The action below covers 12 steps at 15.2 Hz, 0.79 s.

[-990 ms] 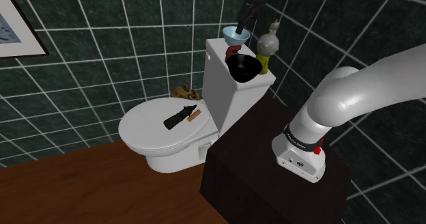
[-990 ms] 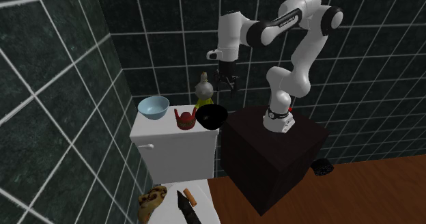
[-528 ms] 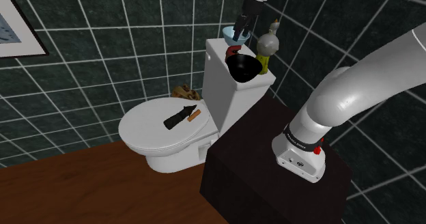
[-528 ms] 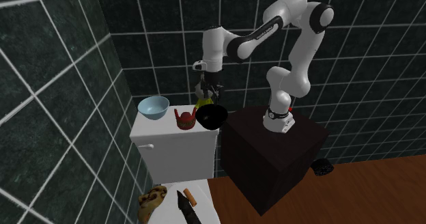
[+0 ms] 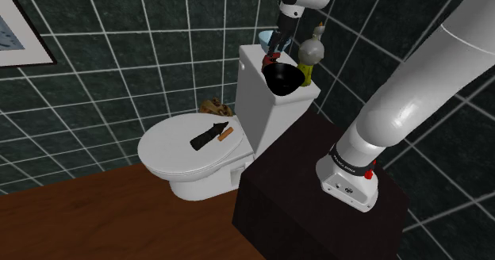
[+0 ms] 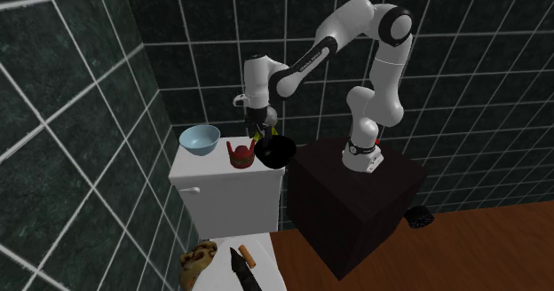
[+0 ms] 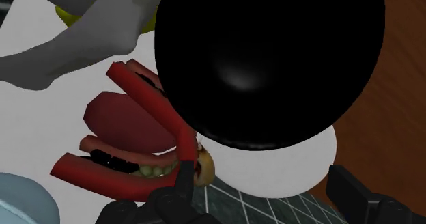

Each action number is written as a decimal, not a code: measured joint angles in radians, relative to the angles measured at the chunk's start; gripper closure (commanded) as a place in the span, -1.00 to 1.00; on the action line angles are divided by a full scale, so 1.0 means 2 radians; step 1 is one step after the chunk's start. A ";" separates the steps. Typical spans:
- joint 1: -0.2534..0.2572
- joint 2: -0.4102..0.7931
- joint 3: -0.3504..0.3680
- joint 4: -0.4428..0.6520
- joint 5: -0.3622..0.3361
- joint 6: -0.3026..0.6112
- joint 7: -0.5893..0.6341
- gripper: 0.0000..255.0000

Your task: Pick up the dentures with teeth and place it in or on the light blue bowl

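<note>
Second exterior view, left to right: the light blue bowl (image 6: 199, 139) is sitting on the toilet tank (image 6: 222, 192) lid. The dentures (image 6: 239, 153), red gums, are lying just beside it, and the black bowl (image 6: 276, 152) is crowding them on the far side. The gripper (image 6: 260, 135) is hovering above the dentures and the black bowl, fingers (image 7: 183, 178) standing apart, gripping nothing. We're reading this as the approach step, pick not yet made. In the wrist view one finger is lining up over the dentures' edge and the other is hanging past the black bowl. Next move, we're thinking: shift toward the light blue bowl so the dentures sit between the fingers, then drop and close without clipping the black bowl.
</note>
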 measured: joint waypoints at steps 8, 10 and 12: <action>-0.015 0.125 -0.016 0.064 0.067 0.040 -0.082 -1.00; -0.016 0.134 -0.013 0.064 0.076 0.051 -0.088 -1.00; -0.017 0.143 -0.011 0.066 0.085 0.067 -0.094 -1.00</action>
